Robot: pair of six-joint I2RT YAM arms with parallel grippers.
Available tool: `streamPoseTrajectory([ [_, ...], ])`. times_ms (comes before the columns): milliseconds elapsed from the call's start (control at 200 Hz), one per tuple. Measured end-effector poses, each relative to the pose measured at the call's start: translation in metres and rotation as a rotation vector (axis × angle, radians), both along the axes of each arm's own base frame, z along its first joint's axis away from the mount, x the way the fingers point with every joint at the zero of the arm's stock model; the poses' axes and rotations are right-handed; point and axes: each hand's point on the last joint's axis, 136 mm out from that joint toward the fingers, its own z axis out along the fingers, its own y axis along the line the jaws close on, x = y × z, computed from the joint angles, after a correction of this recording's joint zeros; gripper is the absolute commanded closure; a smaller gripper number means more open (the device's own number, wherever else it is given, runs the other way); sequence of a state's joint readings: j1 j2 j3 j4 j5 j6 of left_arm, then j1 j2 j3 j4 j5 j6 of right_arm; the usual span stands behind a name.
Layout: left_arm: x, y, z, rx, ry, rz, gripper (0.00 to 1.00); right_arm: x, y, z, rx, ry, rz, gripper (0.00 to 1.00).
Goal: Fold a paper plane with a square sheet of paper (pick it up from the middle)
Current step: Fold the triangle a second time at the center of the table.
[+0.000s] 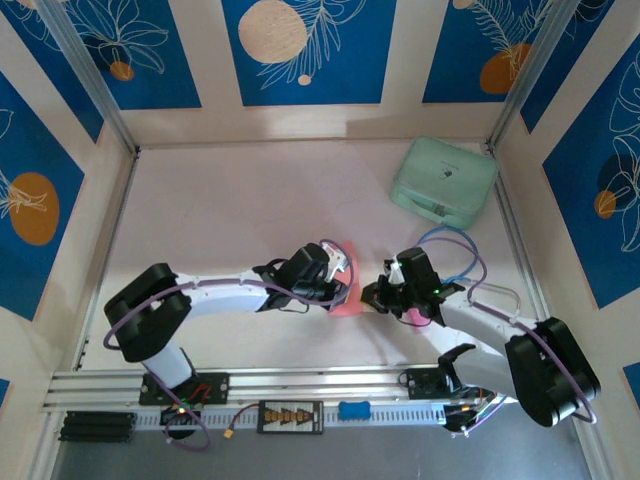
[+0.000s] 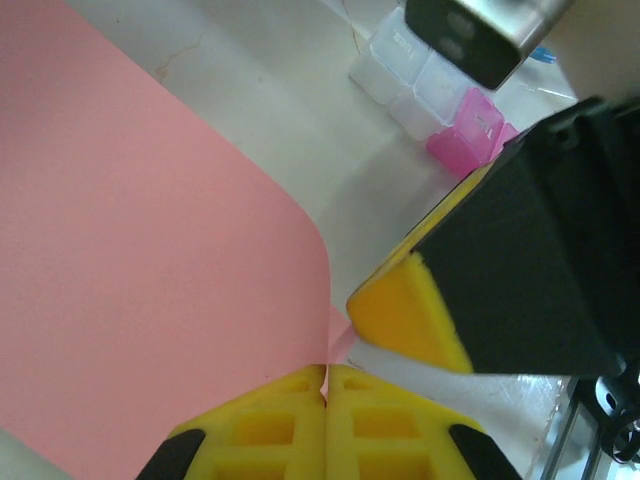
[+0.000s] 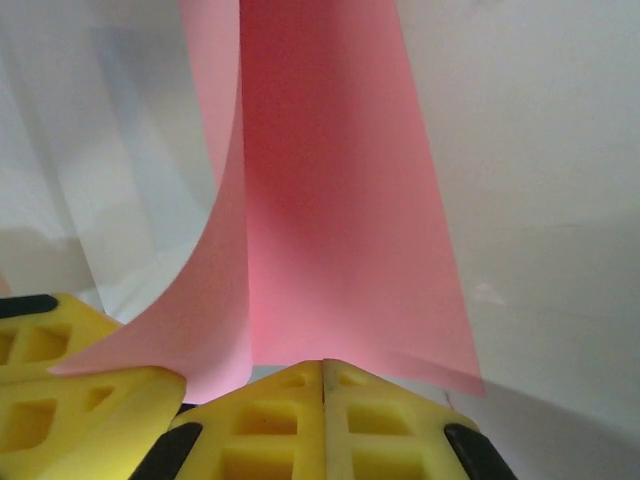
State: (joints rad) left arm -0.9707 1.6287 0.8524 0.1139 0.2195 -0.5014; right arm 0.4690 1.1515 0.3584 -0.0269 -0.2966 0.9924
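Both arms meet over the near middle of the table (image 1: 230, 200), and the left gripper (image 2: 325, 372) has its yellow fingers pressed together on an edge of the square sheet of paper (image 2: 130, 260). The right gripper (image 3: 323, 370) is empty just beside the same sheet (pads closed, the pink paper bowing up and curling away from them). The mint-green case (image 1: 443, 180) sits well apart at the far right.
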Motion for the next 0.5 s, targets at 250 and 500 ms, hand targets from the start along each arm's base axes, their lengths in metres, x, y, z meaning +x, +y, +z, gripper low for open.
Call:
streamPoseTrajectory([
  [250,-0.002,0.000,-0.002,-0.007,0.024,0.001,1.00,-0.004,0.012,-0.009,-0.014,0.024,0.035,0.99],
  [500,-0.003,0.000,-0.008,0.001,0.036,-0.002,1.00,-0.002,0.019,-0.018,-0.022,0.042,0.039,1.00],
])
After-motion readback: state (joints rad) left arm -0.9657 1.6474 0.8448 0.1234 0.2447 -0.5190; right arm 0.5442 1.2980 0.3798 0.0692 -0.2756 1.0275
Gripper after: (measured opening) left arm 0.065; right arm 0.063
